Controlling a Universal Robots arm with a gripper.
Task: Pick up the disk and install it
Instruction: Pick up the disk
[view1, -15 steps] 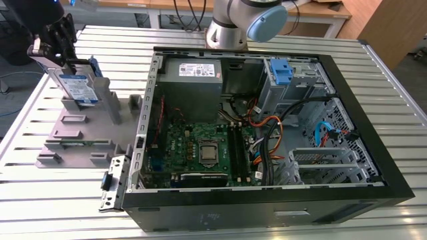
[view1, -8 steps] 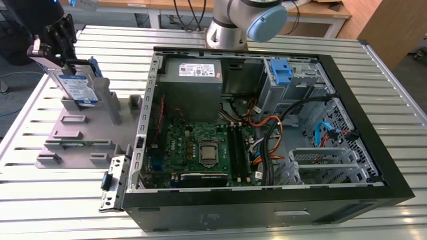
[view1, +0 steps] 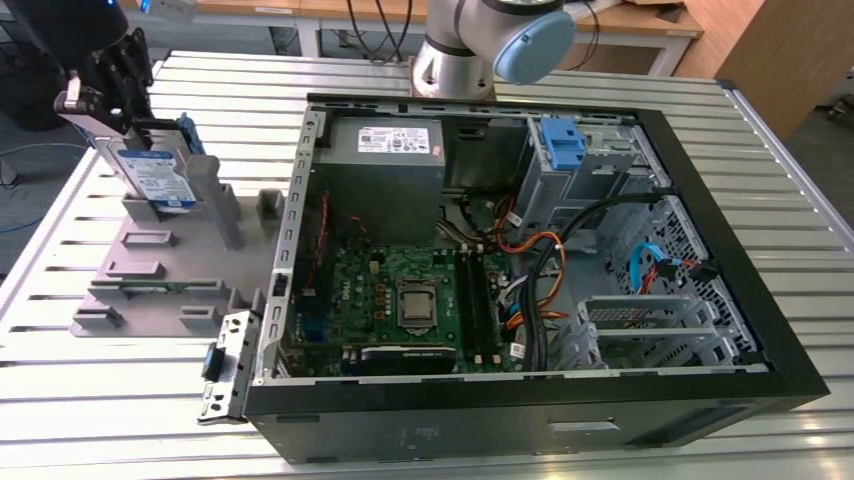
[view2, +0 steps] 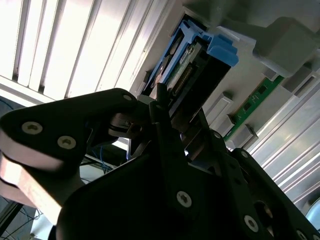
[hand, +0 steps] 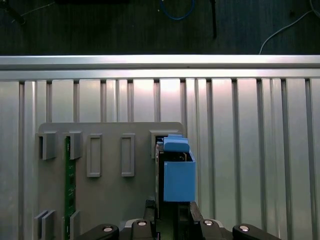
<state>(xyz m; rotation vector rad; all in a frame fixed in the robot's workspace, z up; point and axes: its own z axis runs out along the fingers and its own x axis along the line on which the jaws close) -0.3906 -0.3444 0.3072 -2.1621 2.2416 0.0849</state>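
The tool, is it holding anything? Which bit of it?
Yes, the tool seems to pinch the disk by its top end, while the disk stands upright in the grey holder.

No print can be read. Label carriers are logged only:
- White-and-blue label (view1: 155, 180) on the face of the disk (view1: 171, 172), which stands upright in the grey fixture (view1: 160, 265) at the exterior view's left. Lines too small to be made out.
- White sticker (view1: 395, 138) on the power supply (view1: 380, 180) inside the PC case (view1: 767, 330). Print illegible.
- Small white tag (view1: 514, 350) by the motherboard (view1: 387, 285). Unreadable.
- Faint marking (view1: 424, 436) on the case's black outer panel. Not decipherable.
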